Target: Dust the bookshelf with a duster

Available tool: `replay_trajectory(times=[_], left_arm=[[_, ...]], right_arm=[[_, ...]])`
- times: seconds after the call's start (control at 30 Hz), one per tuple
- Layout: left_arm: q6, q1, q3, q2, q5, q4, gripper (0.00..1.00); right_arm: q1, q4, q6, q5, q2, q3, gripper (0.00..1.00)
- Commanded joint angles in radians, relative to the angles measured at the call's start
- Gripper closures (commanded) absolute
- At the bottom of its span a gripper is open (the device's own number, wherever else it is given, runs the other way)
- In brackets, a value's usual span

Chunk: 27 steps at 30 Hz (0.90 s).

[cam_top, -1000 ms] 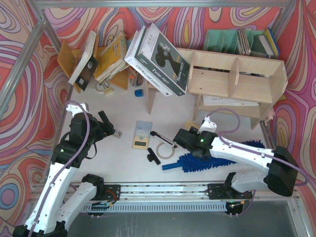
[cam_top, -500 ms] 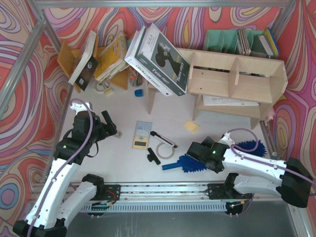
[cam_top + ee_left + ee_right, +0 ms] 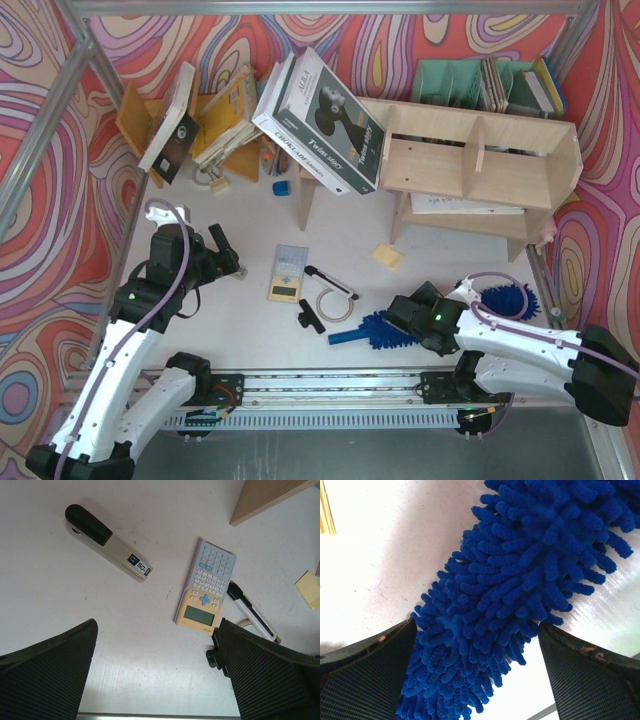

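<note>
The blue duster lies flat on the table near its front edge, its slim handle (image 3: 342, 337) pointing left and its fluffy head (image 3: 381, 328) running right under my right arm, with the tip (image 3: 510, 298) showing beyond it. My right gripper (image 3: 407, 318) is low over the head. In the right wrist view the chenille head (image 3: 520, 575) fills the gap between my wide-open fingers, and the right gripper (image 3: 477, 680) is not closed on it. My left gripper (image 3: 226, 259) is open and empty over bare table (image 3: 157, 680). The plywood bookshelf (image 3: 480, 165) stands at the back right.
A white box (image 3: 325, 120) leans on the shelf's left end. A calculator (image 3: 205, 595), a stapler (image 3: 107, 545), a utility knife (image 3: 252, 615) and a yellow note (image 3: 310, 587) lie mid-table. An orange-brown book rack (image 3: 225, 120) and a green file holder (image 3: 465, 82) stand at the back.
My right arm has swung toward the front right and its gripper has come down over the duster's head. My left arm has shifted slightly away from the front edge.
</note>
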Motion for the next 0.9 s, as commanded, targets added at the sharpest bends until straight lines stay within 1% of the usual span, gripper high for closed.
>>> replay_trajectory(times=[0.0, 0.17, 0.37, 0.5, 0.6, 0.73, 0.83, 0.87], left_arm=[[0.014, -0.006, -0.013, 0.004, 0.008, 0.034, 0.02], [0.012, -0.006, -0.014, 0.014, 0.007, 0.038, 0.02], [0.014, -0.009, -0.016, 0.027, 0.016, 0.046, 0.02], [0.016, -0.016, -0.016, 0.036, 0.018, 0.048, 0.02], [0.019, -0.033, -0.015, 0.046, 0.024, 0.055, 0.02], [0.027, -0.087, -0.012, 0.057, 0.003, 0.055, 0.02], [0.037, -0.138, -0.016, 0.054, -0.012, 0.064, 0.02], [0.039, -0.153, -0.018, 0.052, -0.014, 0.068, 0.02]], right_arm=[[0.004, 0.037, 0.047, 0.040, 0.000, -0.029, 0.07], [0.004, 0.000, 0.179, 0.038, 0.027, -0.056, 0.12], [0.004, -0.001, 0.251, 0.025, 0.046, -0.086, 0.21], [0.004, -0.038, 0.313, 0.019, 0.036, -0.092, 0.32], [0.004, -0.059, 0.335, 0.033, 0.003, -0.090, 0.46], [0.004, -0.097, 0.369, 0.051, -0.050, -0.082, 0.61], [0.004, -0.142, 0.404, 0.065, -0.089, -0.072, 0.69], [0.003, -0.163, 0.417, 0.071, -0.102, -0.066, 0.71]])
